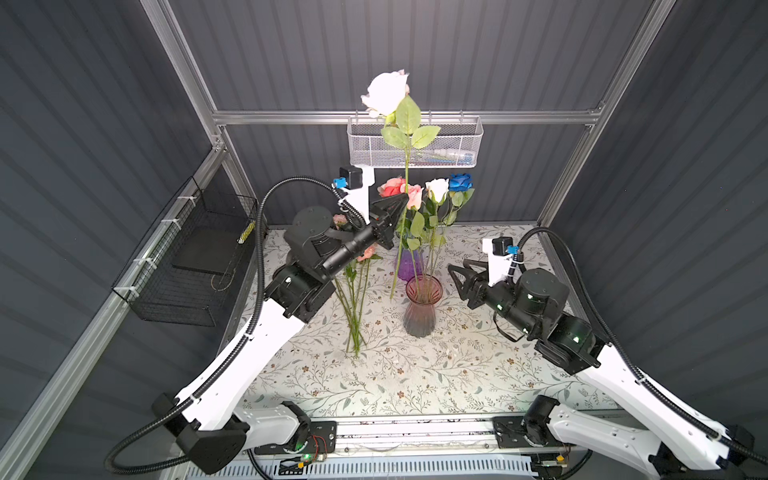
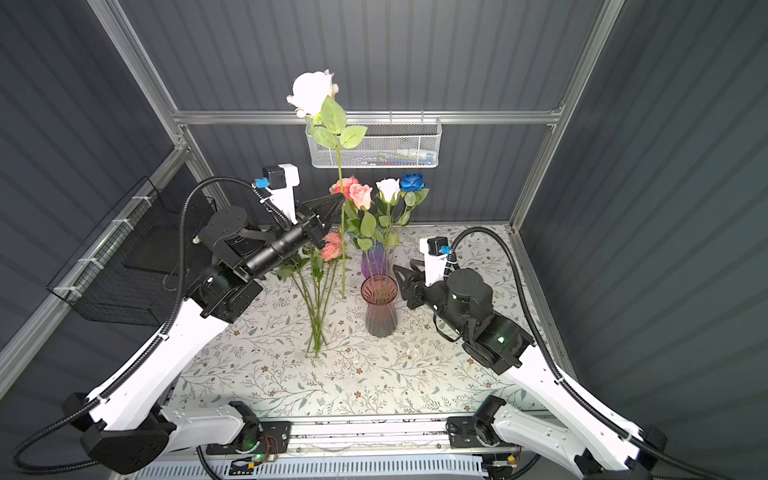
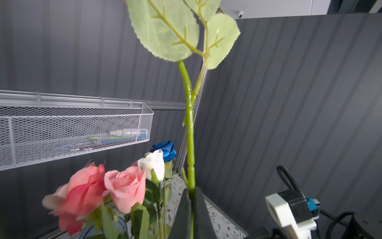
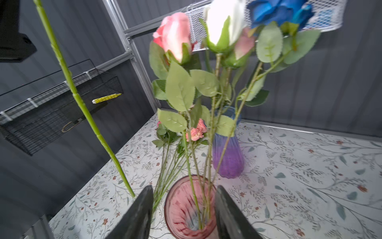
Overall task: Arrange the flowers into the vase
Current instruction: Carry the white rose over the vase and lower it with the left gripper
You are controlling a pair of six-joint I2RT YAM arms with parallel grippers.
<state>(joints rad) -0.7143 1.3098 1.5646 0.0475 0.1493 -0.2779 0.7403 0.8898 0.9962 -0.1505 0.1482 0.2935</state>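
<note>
Clamping the white rose (image 1: pixel 386 93) midstem, the left tool (image 1: pixel 401 200) holds it upright beside the pink vase (image 1: pixel 423 307); only top views show its bloom. The right wrist view shows the right tool (image 4: pixel 184 188) released, near the vase rim.

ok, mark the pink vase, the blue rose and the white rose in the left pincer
pink vase (image 1: pixel 419 318): in a top view, on its ribbed wall below the rim.
blue rose (image 1: pixel 460 182): in a top view, on the flower head.
white rose (image 1: pixel 386 93): in a top view, on the flower head.
</note>
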